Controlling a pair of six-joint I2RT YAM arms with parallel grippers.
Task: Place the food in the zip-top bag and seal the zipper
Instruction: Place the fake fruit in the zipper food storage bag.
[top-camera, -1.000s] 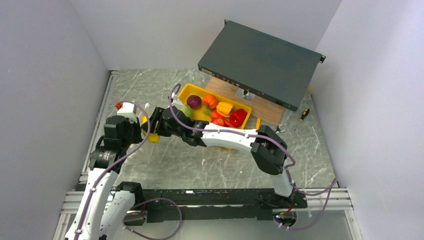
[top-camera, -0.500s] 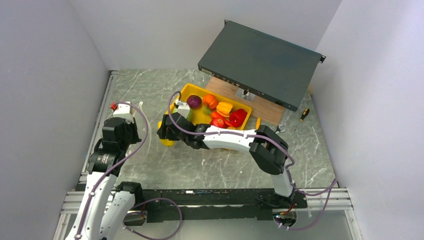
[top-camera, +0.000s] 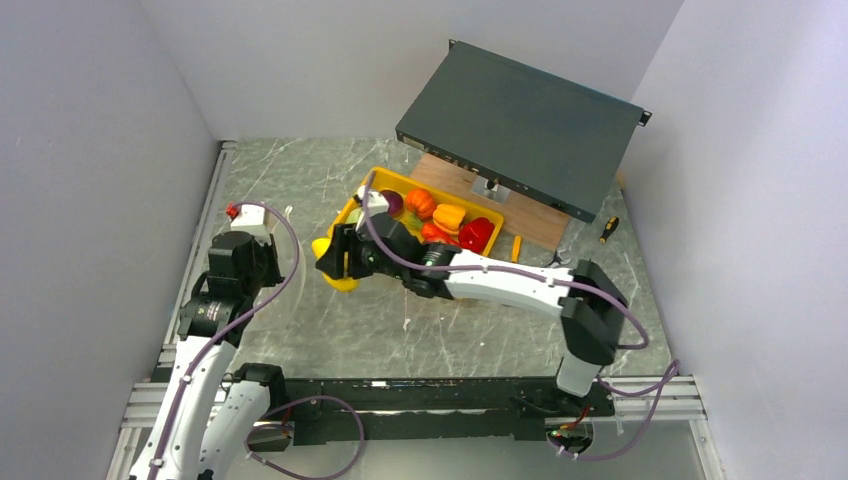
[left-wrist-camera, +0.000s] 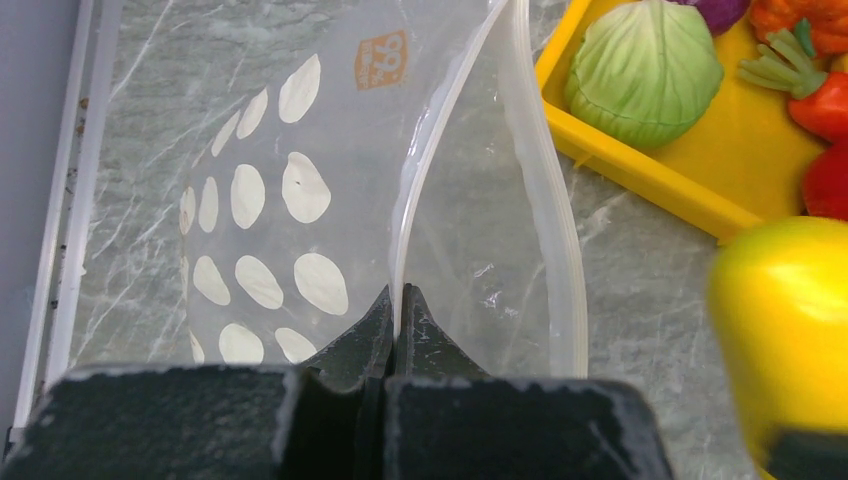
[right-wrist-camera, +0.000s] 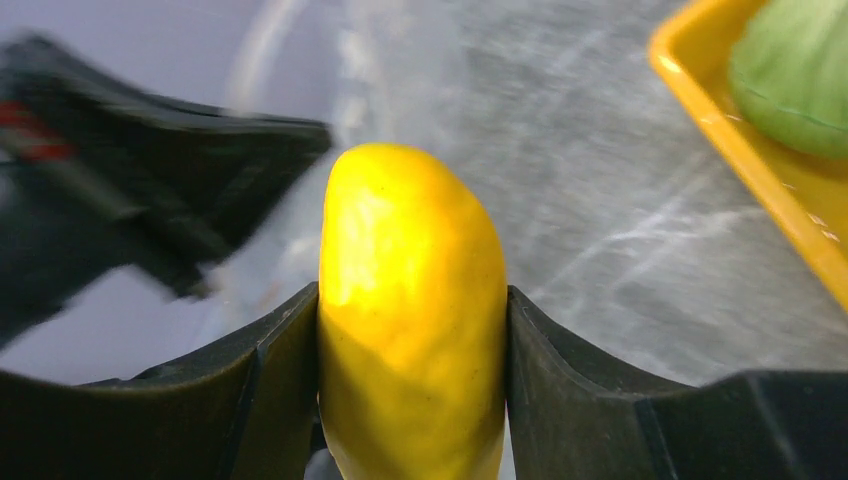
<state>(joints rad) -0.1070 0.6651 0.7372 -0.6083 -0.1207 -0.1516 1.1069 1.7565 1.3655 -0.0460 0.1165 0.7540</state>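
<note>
My left gripper is shut on the near lip of the clear zip-top bag, holding its mouth open; the zipper strip curves along the far lip. The bag is faint in the top view beside my left gripper. My right gripper is shut on a yellow toy fruit, held just right of the bag mouth; it shows in the left wrist view and the top view. Green cabbage, purple, orange and red pieces lie in the yellow tray.
A dark flat metal box leans over a wooden board behind the tray. A screwdriver lies at the right near the wall. Grey walls close in left, right and back. A metal rail runs along the table's left edge.
My right arm has swung the yellow fruit from close to my left gripper back to the right, toward the tray's near-left corner. My left gripper has stayed about where it was, still holding the bag.
</note>
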